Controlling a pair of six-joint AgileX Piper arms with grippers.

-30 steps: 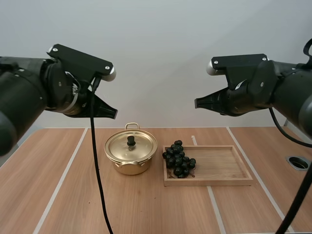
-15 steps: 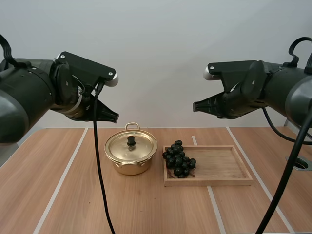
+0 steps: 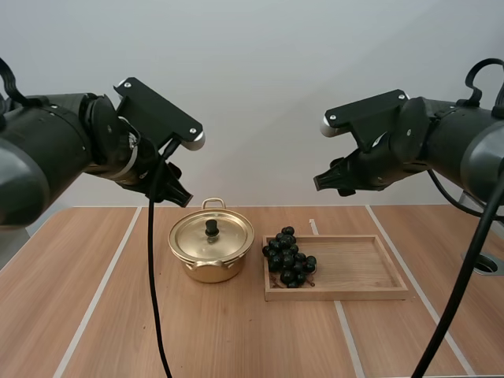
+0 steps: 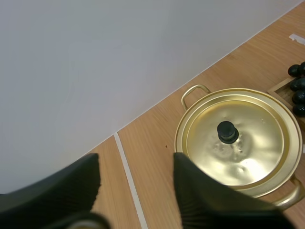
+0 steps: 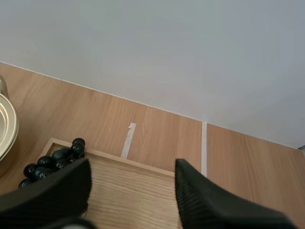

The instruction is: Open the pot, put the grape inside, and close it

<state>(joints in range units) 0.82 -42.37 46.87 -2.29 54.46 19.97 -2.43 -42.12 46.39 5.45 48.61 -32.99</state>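
The left tool hangs in the air with its two ribbed fingers standing well apart and nothing between them. Below it and a little toward the right tool sits the pot, gold and shiny, on the surface. Its lid is on and lies flat, with the black knob upright at the centre and a loop handle at the rim on the side nearer this tool. A pale line on the surface runs under the gap between the fingers. The right tool is also up in the air, facing the left tool across the pot, with its fingers likewise spread wide and holding nothing. Under it lies the tray, flat on the surface. The grapes are dark and bunched, and they rest inside the tray at the end on the left tool's side, just beside the pot but not in it. The rest of the tray, under the right tool and farther out from it, is bare wood. Another pale line runs on the surface past the tray's far edge, ahead of the right tool's fingers.
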